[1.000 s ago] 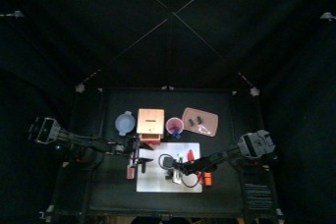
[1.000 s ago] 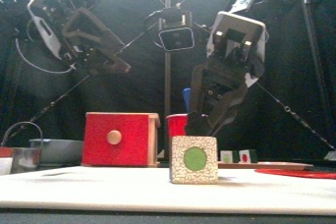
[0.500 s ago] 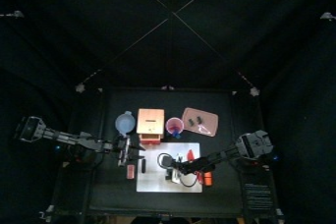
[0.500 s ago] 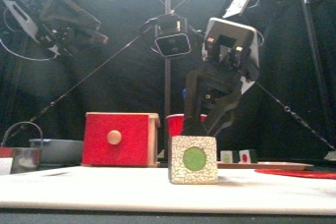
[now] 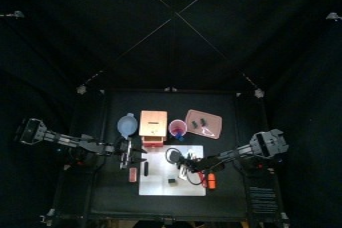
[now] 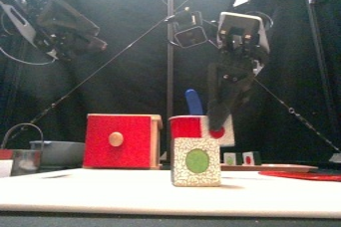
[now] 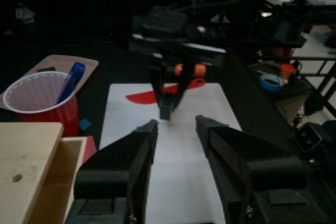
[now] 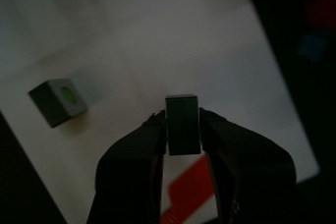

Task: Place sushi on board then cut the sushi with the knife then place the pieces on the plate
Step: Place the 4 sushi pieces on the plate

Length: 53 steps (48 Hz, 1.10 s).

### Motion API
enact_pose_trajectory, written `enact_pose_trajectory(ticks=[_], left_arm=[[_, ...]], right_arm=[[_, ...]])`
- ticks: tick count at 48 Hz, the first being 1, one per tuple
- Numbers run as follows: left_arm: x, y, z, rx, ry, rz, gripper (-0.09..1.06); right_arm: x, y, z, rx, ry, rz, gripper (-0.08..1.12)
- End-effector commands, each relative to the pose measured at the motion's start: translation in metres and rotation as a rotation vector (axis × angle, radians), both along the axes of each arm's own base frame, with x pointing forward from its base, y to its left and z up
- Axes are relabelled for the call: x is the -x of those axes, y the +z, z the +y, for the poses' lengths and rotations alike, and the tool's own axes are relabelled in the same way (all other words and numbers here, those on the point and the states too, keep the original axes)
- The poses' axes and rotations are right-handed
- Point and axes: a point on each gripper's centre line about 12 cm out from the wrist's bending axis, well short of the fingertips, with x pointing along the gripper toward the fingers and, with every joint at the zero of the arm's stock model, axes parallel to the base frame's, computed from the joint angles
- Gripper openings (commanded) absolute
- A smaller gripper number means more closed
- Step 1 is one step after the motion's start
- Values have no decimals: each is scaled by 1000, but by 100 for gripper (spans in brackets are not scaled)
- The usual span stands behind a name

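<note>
**Step in hand: move a cut piece to the plate.**

1. The board (image 5: 160, 184) lies at the table's front centre. The box (image 5: 154, 118), the cup (image 5: 178, 128) and the plate (image 5: 191, 115) stand in a row behind it, with the plate furthest right.
2. The right gripper (image 8: 183, 118) hangs above the board, jaws clamped on one piece (image 8: 183, 136). A second piece (image 6: 197, 161) stands upright on the board, apart from the gripper. The red knife (image 7: 164, 92) lies flat on the board near the right gripper.
3. Recommended: hold the clamp and carry the piece at this height toward the back right. Lower it over a bare part of the plate, since small dark things already lie there. Part the jaws only at contact.

**Clearances**

- The blue knife (image 6: 193, 102) rises above the cup's rim, so the path should probably pass to the cup's right.
- The left gripper (image 7: 178, 125), jaws apart and empty, hovers at the board's left side, well apart from this path.
- Open table lies right of the plate.
</note>
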Motion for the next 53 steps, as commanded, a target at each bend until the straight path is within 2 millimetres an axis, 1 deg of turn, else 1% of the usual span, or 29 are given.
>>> enact_pose_trajectory(ticks=[1,5,11,14,20,23,26,29,37,43,46,48,51,53], left_arm=[[-2,5,1,5,5,-20,77],[-2,5,1,3,4,-18,77],[-1,3,1,3,4,-14,77],[-1,3,1,1,4,-12,77],[0,1,1,2,5,-7,77],[1,0,1,5,5,-4,77],[2,-2,1,8,7,2,77],[3,-4,1,13,10,9,77],[2,-3,2,15,14,8,77],[3,-4,2,23,18,10,77],[3,-5,2,26,19,14,77],[3,-5,2,29,22,14,77],[3,-5,2,35,25,17,77],[3,-5,3,38,27,15,77]], right_arm=[[33,8,-34,-20,-124,-28,61],[67,-4,-66,-48,-272,2,61],[102,-10,-104,-57,-445,-8,61],[108,-9,-122,-55,-510,-47,61],[112,-13,-158,-41,-601,-105,61],[113,-20,-171,-24,-609,-101,61],[113,-26,-178,-13,-612,-87,62],[111,-31,-180,-15,-610,-75,63],[106,-36,-185,-23,-613,-73,78],[107,-37,-185,-25,-619,-58,80],[109,-30,-182,-19,-623,-57,80],[109,-23,-178,-14,-619,-63,80],[101,-10,-160,-15,-561,-90,80],[89,-1,-140,-20,-487,-122,80]])
